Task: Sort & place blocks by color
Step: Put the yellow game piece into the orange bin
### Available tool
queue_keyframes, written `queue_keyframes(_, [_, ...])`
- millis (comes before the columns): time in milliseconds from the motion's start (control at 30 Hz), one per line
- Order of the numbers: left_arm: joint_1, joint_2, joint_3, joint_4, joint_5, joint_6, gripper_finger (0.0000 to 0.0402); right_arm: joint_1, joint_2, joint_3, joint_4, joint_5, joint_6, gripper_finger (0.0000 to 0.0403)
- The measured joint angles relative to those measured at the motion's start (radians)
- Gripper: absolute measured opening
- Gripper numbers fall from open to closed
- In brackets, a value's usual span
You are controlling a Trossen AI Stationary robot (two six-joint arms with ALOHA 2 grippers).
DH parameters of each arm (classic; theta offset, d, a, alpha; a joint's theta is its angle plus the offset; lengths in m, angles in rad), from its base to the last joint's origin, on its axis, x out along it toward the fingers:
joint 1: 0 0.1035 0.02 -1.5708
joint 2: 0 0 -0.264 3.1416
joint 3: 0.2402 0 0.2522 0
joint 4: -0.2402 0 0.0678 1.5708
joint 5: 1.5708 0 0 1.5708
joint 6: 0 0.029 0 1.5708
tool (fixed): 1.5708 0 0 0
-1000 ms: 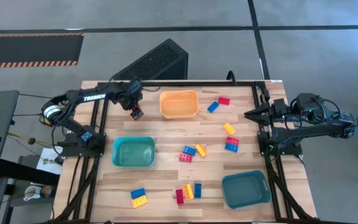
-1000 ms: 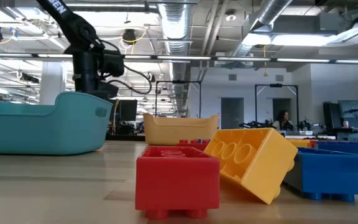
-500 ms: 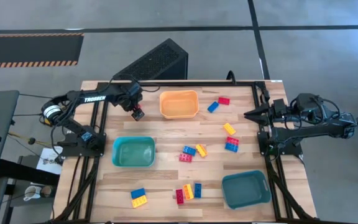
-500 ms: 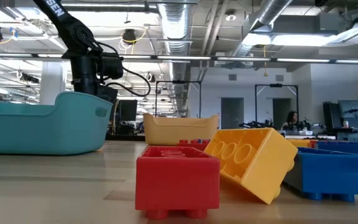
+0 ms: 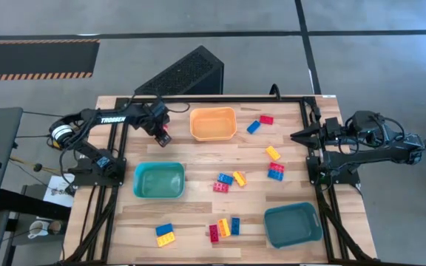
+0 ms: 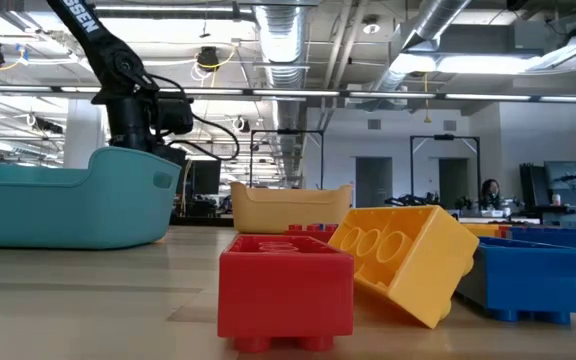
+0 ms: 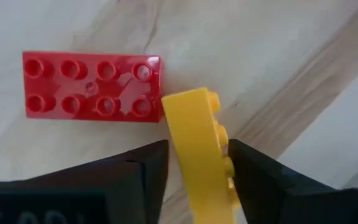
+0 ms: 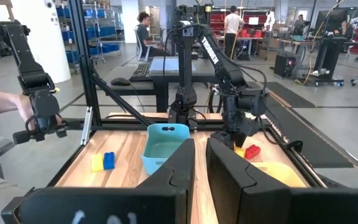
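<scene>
My left gripper [image 7: 194, 165] is closing around a yellow block [image 7: 199, 149] on the table, near the orange bin [image 5: 213, 123].

Its fingers are closing on the block's two sides, not yet holding it. A red block [image 7: 92, 86] lies flat on the wood just ahead of the fingertips. My right gripper [image 5: 296, 136] waits at the table's right edge, fingers nearly together, holding nothing.

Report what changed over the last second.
The left gripper came down a little and partly closed around a yellow block beside a red block. The right gripper kept waiting at the table's right edge; the other blocks and bins stayed put.
</scene>
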Motion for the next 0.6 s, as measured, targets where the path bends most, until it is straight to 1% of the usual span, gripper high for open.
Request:
queue_keyframes(200, [0.000, 0.000, 0.012, 0.002, -0.006, 0.052, 0.0055, 0.000, 0.000, 0.000, 0.000, 0.000, 0.000, 0.0067])
queue_keyframes(400, [-0.008, -0.042, 0.108, -0.054, 0.000, 0.082, 0.0055, 0.000, 0.000, 0.000, 0.000, 0.000, 0.000, 0.0067])
queue_keyframes(500, [-0.045, -0.087, 0.148, -0.030, -0.006, 0.074, 0.0055, 0.000, 0.000, 0.000, 0.000, 0.000, 0.000, 0.0067])
queue_keyframes(600, [-0.093, -0.128, 0.176, 0.042, -0.010, 0.085, 0.0060, 0.000, 0.000, 0.000, 0.000, 0.000, 0.000, 0.0067])
